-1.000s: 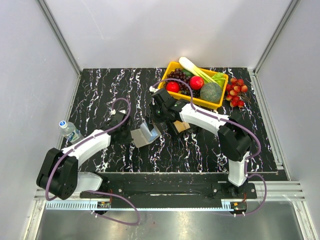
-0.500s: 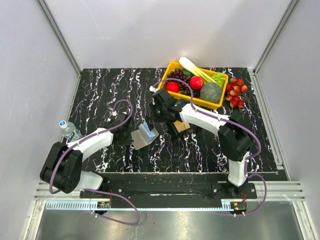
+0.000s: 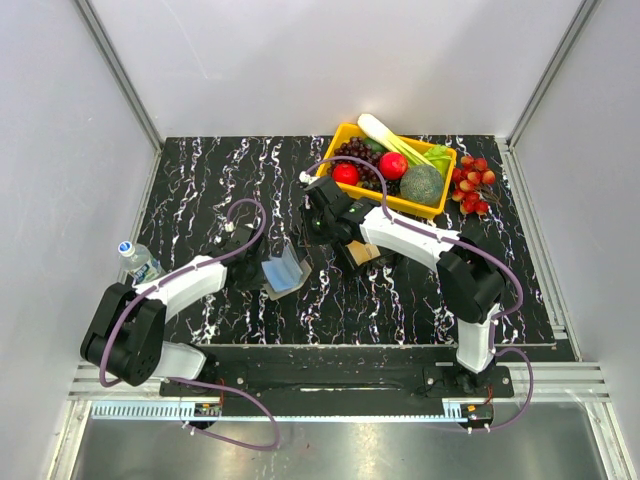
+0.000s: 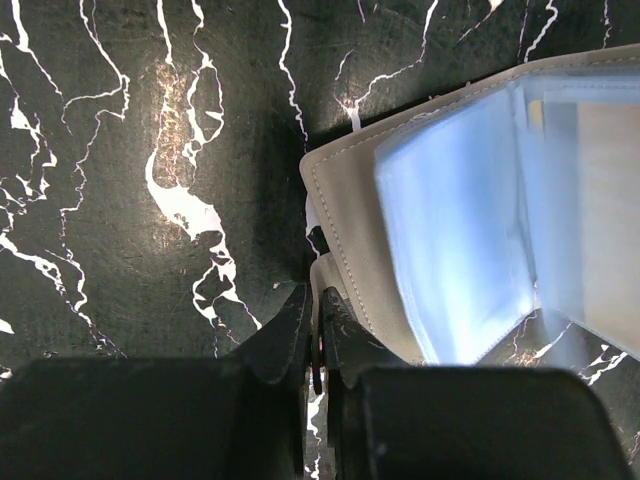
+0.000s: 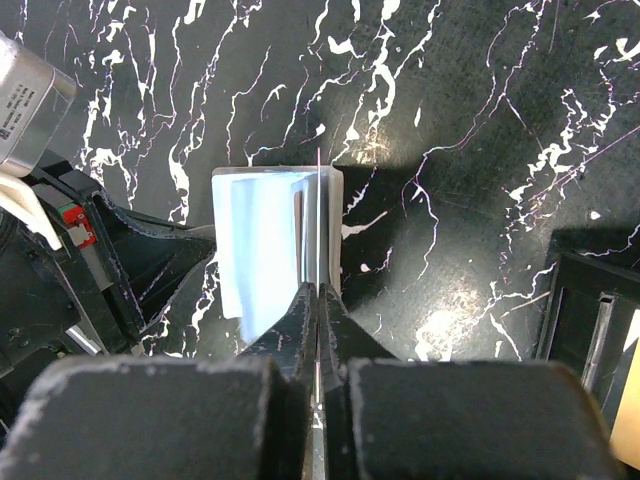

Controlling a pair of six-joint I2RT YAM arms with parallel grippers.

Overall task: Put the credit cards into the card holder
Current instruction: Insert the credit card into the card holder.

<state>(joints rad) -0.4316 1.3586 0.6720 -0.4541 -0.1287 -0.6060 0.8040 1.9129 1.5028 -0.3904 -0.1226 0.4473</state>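
Observation:
The card holder point(image 3: 283, 271) is a grey stitched case lying open at mid-table, its clear bluish sleeves point(image 4: 455, 230) fanned out. My left gripper point(image 4: 313, 300) is shut on the edge of the holder's near cover point(image 4: 335, 270); in the top view it point(image 3: 256, 270) sits at the holder's left side. My right gripper point(image 5: 318, 290) is shut on a thin sheet point(image 5: 318, 200) seen edge-on, right over the holder point(image 5: 270, 240); I cannot tell whether it is a card or a sleeve. A tan credit card point(image 3: 366, 253) lies on a black tray under the right arm.
A yellow basket point(image 3: 437, 207) of fruit and vegetables stands at the back right, with red berries point(image 3: 472, 185) beside it. A small water bottle point(image 3: 140, 262) stands at the table's left edge. The black tray point(image 5: 585, 320) sits just right of the holder.
The left gripper has moved down slightly, and the holder has fanned open more. Its upright sleeve now leans over. The right arm has stayed put.

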